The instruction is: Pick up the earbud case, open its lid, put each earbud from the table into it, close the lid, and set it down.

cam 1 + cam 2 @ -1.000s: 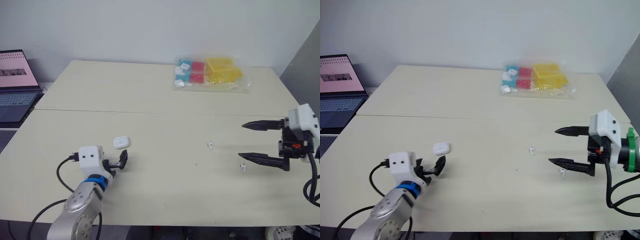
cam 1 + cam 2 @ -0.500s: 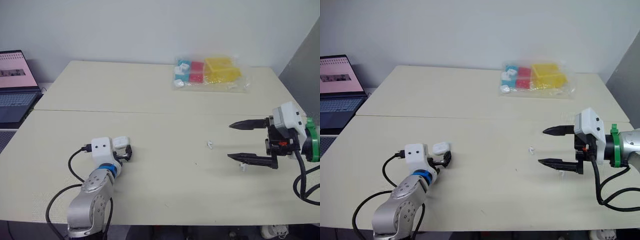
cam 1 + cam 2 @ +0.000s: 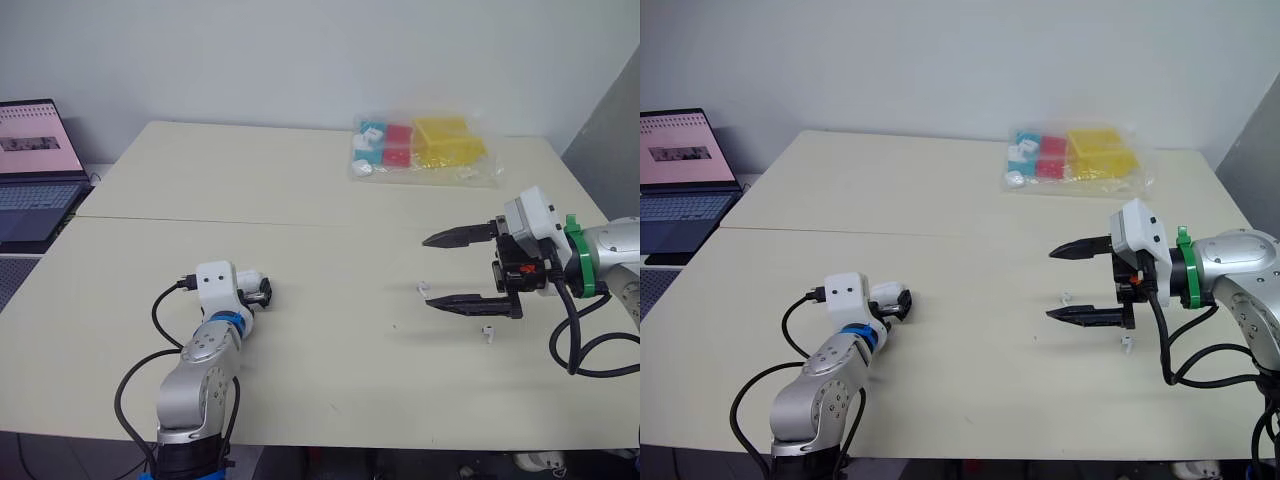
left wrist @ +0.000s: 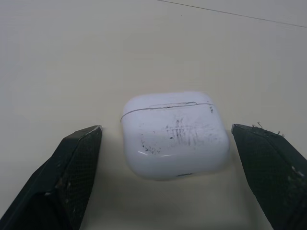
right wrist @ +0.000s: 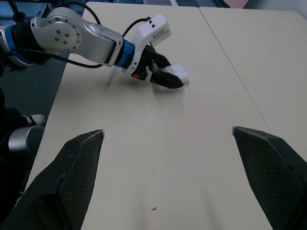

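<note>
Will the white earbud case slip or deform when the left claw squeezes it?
Probably stiff: the earbud case looks like a hard shell. Its glossy, rounded sides may slip in the left claw. It lies flat, so rolling seems unlikely.

The setting was a plain robotics lab or office workroom. A bare white wall [image 3: 300, 60] stood behind a wide, pale work table [image 3: 300, 190] made of two tops joined at a seam [image 3: 250, 222]. An open laptop [image 3: 30, 170] sat on a stand beside it. A clear bag of coloured plastic parts [image 3: 420, 148] lay at the far edge.
</note>
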### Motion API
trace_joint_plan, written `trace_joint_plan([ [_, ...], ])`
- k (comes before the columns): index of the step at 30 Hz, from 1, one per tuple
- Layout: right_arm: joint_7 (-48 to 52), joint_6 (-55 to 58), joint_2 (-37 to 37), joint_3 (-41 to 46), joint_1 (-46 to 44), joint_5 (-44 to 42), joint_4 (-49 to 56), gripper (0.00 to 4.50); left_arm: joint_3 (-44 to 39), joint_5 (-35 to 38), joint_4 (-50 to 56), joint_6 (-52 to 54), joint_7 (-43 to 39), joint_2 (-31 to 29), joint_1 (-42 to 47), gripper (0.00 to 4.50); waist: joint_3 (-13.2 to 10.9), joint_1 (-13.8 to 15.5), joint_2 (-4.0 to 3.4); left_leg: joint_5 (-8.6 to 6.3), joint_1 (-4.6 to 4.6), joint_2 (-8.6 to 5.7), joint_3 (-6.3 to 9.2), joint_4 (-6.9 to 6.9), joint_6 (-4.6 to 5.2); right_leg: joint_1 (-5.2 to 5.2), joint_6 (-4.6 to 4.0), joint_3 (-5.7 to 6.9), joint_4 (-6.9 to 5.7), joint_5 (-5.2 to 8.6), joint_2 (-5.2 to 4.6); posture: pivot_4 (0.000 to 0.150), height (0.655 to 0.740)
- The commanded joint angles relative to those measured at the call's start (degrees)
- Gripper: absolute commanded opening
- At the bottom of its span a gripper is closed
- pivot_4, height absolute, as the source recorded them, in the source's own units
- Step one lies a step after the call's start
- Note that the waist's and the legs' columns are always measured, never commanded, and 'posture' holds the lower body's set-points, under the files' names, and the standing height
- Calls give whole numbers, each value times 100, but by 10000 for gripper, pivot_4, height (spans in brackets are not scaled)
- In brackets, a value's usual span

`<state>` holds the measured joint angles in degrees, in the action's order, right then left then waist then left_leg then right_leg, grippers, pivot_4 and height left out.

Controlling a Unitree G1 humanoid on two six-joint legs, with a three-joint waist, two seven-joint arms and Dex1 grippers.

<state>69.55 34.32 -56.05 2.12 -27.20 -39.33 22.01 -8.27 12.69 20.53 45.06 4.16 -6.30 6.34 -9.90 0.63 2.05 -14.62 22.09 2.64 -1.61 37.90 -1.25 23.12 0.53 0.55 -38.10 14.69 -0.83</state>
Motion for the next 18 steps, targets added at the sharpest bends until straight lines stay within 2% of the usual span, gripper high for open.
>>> trace_joint_plan([
  [1,53,-66,-20,105,-42,19,25,44961,142,-10,-86,142,-168,-40,-32,43165,0,2,0,0,0,0,0,0,0,0,0,0,0,0,-1,1500,7364],
  [3,41,-63,-16,124,-5,24,49,45000,182,-76,-111,93,-220,-133,-17,39030,0,3,0,0,0,0,-1,0,0,0,1,-1,0,0,-1,1500,7364],
  [6,15,-51,-32,191,98,1,117,45000,190,-96,-160,146,-312,-242,3,29724,0,18,0,0,0,2,-1,0,0,1,1,0,2,0,-2,1500,7364],
  [7,-3,-48,-40,220,144,-3,146,45000,189,-74,-168,197,-361,-274,-10,27974,0,23,0,0,1,2,-1,0,0,1,1,0,3,0,-3,1500,7364],
  [14,-171,39,-155,524,544,-45,350,45000,252,-38,-166,118,-939,-733,-265,27885,1,42,-3,-1,3,5,-6,-4,0,5,1,-2,6,1,-15,1500,7364],
  [18,-345,213,-248,882,897,-181,561,45000,675,160,9,-533,-2013,-1218,-333,27885,0,52,-5,-3,13,6,-6,-9,0,11,-2,0,13,4,-23,1500,7364],
])
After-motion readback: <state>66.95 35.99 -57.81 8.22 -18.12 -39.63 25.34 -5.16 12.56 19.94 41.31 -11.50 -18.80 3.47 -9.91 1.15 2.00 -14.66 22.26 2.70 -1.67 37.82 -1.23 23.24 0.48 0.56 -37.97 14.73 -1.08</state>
